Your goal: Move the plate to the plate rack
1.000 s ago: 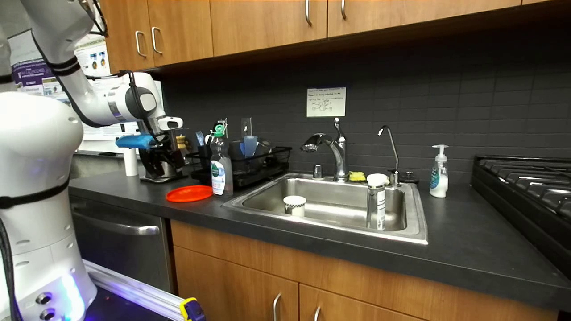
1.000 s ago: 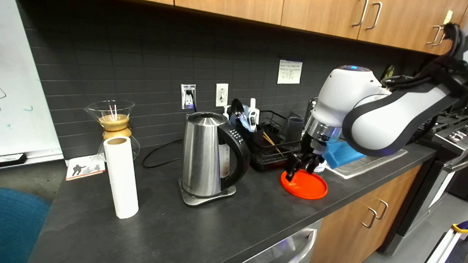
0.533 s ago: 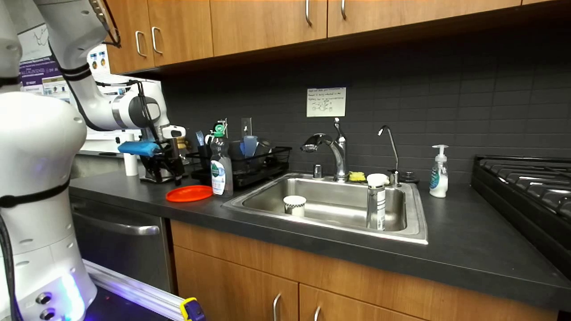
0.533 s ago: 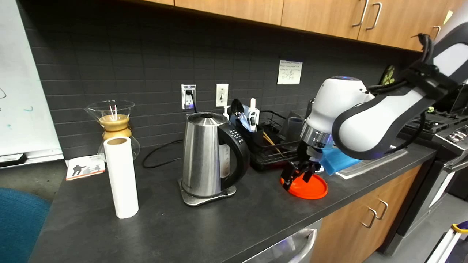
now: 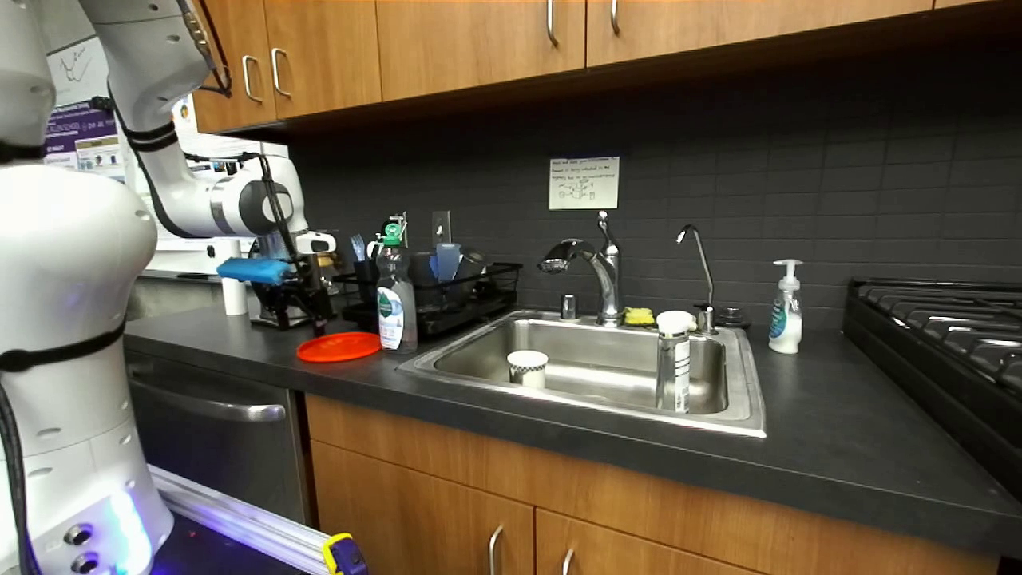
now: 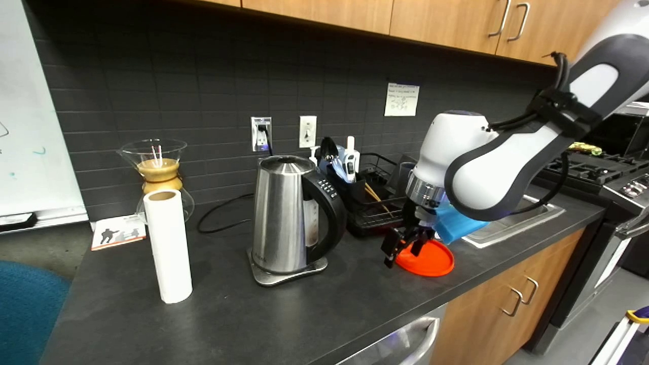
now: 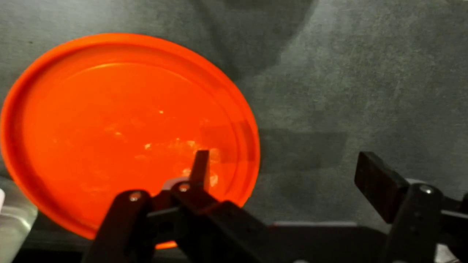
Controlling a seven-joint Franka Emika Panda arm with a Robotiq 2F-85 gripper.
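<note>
1. Plate [image 7: 128, 120], red-orange: we see it lying flat on the countertop [image 7: 347, 80], held by nothing.
2. Gripper [image 7: 283, 160], spread wide with nothing in its grasp: we find one finger [image 7: 200, 168] over the plate and its partner over the countertop, so the gap spans the rim.
3. Step in hand, as we judge it: pinching that rim. We would descend straight, stop before the outer finger presses the countertop, then draw both together slowly, since the plate may slide before it is caught. The fingertips are a little above the countertop.
4. Soap bottle [image 5: 397, 299], just beside the plate: whether they touch is unclear to us; a cut-off clear shape [image 7: 12, 223], probably its side, enters the wrist view.
5. Plate rack [image 6: 375, 221], behind the plate in an exterior view: we find one end apparently overlapped by the arm [image 6: 487, 182], and cannot make out any free slot.
</note>
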